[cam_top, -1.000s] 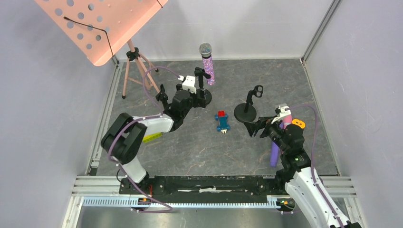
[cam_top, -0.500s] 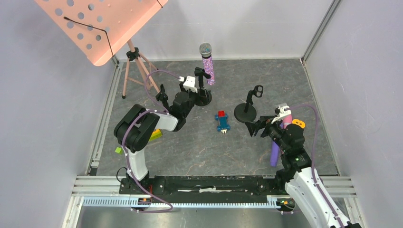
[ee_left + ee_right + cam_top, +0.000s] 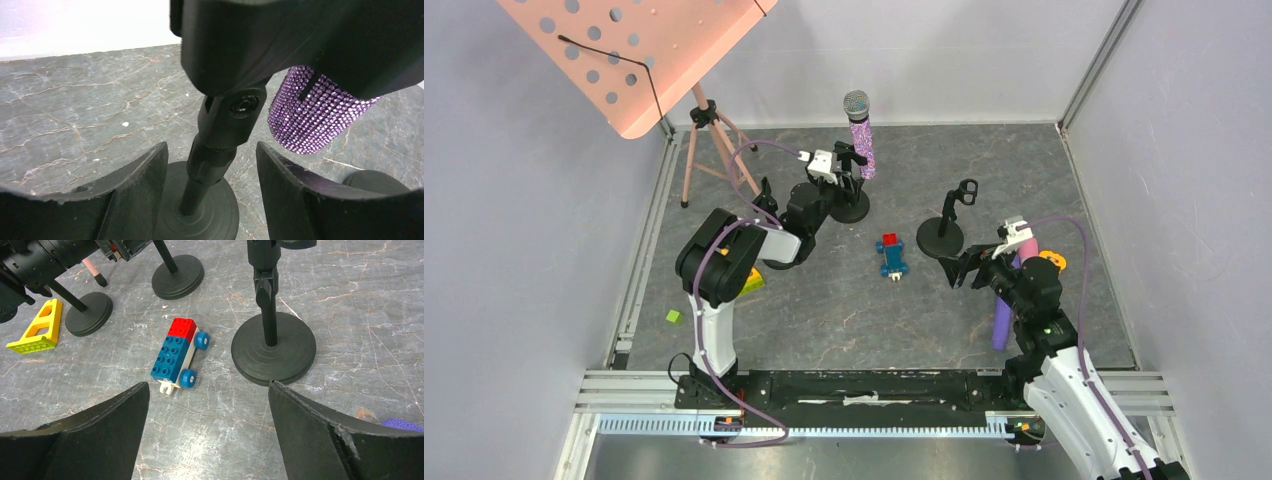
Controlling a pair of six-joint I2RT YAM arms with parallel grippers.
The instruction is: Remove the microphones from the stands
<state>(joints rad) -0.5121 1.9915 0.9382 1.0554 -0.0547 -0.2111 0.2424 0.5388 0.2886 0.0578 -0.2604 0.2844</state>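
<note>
Left gripper straddles the post of the stand, jaws apart with a gap on both sides (gripping nothing). The glittery purple microphone sits in the stand's clip, head up, at the back of the table. Right gripper gapes wide to the right of a toy car, with a second stand just beside it. A yellow brick lies near the left arm, and a pink music stand looms behind.

The left arm and right arm pair black joints with white shells; a purple cable loops along each. The left pincer has matte black, scuffed, curved fingers.
</note>
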